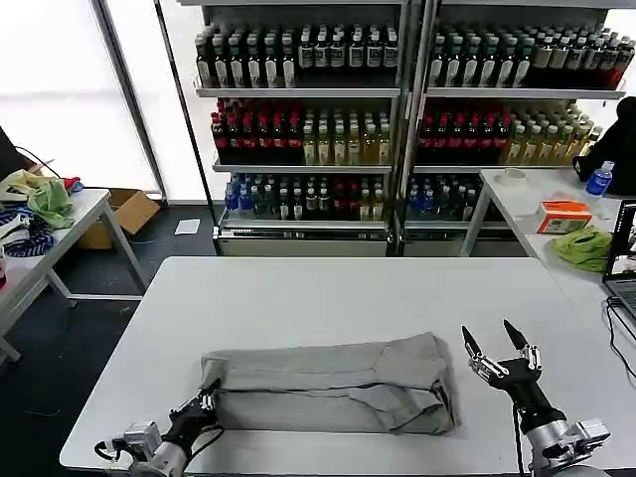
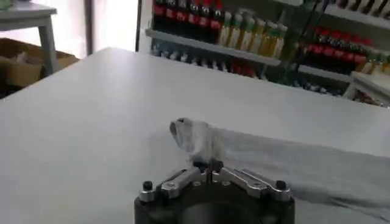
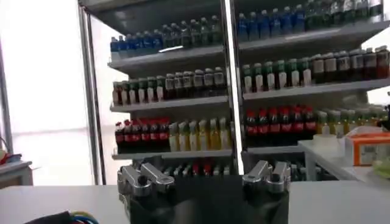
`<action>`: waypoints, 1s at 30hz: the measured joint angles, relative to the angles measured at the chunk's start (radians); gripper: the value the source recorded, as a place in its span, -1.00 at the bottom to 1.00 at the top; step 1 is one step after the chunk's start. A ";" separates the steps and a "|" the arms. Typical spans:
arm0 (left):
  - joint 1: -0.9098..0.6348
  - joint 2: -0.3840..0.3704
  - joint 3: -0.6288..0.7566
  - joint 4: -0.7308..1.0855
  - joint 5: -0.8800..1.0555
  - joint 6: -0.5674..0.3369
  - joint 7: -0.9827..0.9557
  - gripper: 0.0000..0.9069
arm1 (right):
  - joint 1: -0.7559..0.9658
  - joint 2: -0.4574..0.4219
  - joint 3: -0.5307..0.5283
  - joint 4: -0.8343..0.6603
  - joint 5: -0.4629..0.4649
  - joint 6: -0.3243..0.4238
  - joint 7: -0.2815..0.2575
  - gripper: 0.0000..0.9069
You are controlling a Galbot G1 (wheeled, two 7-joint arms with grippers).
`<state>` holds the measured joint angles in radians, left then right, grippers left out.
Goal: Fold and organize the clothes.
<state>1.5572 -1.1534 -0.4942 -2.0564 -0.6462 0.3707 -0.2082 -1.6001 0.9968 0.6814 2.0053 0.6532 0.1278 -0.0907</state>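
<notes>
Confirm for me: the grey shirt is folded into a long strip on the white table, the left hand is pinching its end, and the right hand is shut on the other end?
Not quite. The head view shows the right hand open and raised beside the grey shirt, not holding it. The rest stands: the shirt is a long folded strip on the white table, and the left hand pinches its end.

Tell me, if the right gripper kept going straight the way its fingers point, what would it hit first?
Probably nothing nearby: the open right gripper points up and away over the bare white table, towards the distant bottle shelves. Depth is uncertain.
</notes>
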 measured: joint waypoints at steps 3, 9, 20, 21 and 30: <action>-0.007 0.020 -0.039 0.007 -0.012 0.006 0.012 -1.00 | 0.008 -0.003 -0.004 -0.002 0.004 -0.002 0.003 1.00; 0.001 0.076 -0.153 0.040 -0.024 0.019 0.056 -1.00 | 0.024 -0.012 -0.007 -0.002 0.017 -0.007 0.008 1.00; 0.019 0.185 -0.388 0.148 -0.053 0.018 0.129 -1.00 | 0.040 -0.019 -0.019 -0.006 0.024 -0.013 0.010 1.00; 0.020 0.193 -0.404 0.153 -0.054 0.020 0.132 -1.00 | 0.042 -0.019 -0.019 -0.006 0.024 -0.014 0.010 1.00; 0.018 0.228 -0.460 0.112 -0.081 0.029 0.138 -1.00 | 0.039 -0.012 -0.020 0.002 0.024 -0.019 0.010 1.00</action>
<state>1.5757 -0.9250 -0.9546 -1.9448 -0.7277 0.3996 -0.0698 -1.5614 0.9849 0.6616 2.0070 0.6773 0.1092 -0.0803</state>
